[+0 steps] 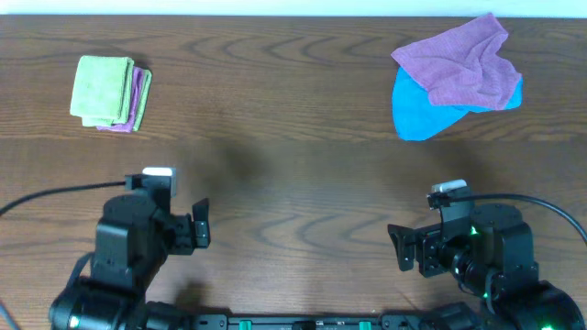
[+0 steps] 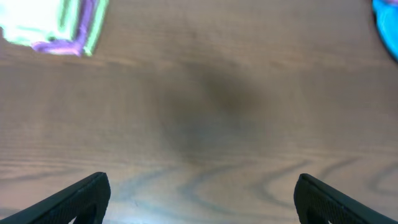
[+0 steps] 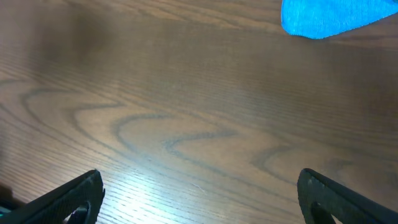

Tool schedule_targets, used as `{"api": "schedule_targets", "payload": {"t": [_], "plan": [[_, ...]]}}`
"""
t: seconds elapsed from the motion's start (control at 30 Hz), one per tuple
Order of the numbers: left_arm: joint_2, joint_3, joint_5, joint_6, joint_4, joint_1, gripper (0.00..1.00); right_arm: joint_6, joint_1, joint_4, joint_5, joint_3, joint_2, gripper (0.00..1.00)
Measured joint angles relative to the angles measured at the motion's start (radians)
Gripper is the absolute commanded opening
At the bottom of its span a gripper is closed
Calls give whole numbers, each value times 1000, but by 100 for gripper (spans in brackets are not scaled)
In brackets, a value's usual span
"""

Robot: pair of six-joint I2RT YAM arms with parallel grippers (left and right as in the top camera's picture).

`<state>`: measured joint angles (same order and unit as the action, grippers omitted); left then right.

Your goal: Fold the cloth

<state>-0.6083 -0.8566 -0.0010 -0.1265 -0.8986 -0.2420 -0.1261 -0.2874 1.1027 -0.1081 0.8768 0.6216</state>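
Overhead, I see the folded yellow-green cloth (image 1: 99, 87) atop a purple cloth (image 1: 141, 96); my right wrist view catches only the blue cloth (image 3: 329, 15). The left gripper (image 2: 202, 196) and right gripper (image 3: 199, 193) both gape, empty.

Yellow-green cloth (image 1: 99, 87) lies folded, far left

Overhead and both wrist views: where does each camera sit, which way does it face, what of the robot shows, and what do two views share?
Overhead: above the table, looking down at a slant toward the far edge; both arms, left gripper and right gripper show.
Left wrist: on the left arm, low, facing the far edge; its fingers at the bottom corners.
Right wrist: on the right arm, facing likewise; its fingers at the bottom corners.
Shared: yellow-green cloth in overhead and left wrist; blue cloth in all three.
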Motion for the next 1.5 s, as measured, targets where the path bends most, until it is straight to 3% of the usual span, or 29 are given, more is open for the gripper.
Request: {"api": "schedule_targets", "payload": {"t": [0.17, 0.43, 0.87, 1.5], "plan": [[181, 194, -5, 50, 210, 71, 95, 0, 0, 0, 0, -2, 1, 99], [371, 504, 84, 73, 418, 198, 95, 0, 0, 0, 0, -3, 2, 99], [499, 717, 128, 74, 485, 260, 95, 0, 0, 0, 0, -3, 2, 99], [597, 717, 137, 71, 494, 292, 95, -1, 0, 1, 0, -3, 2, 99]]}}
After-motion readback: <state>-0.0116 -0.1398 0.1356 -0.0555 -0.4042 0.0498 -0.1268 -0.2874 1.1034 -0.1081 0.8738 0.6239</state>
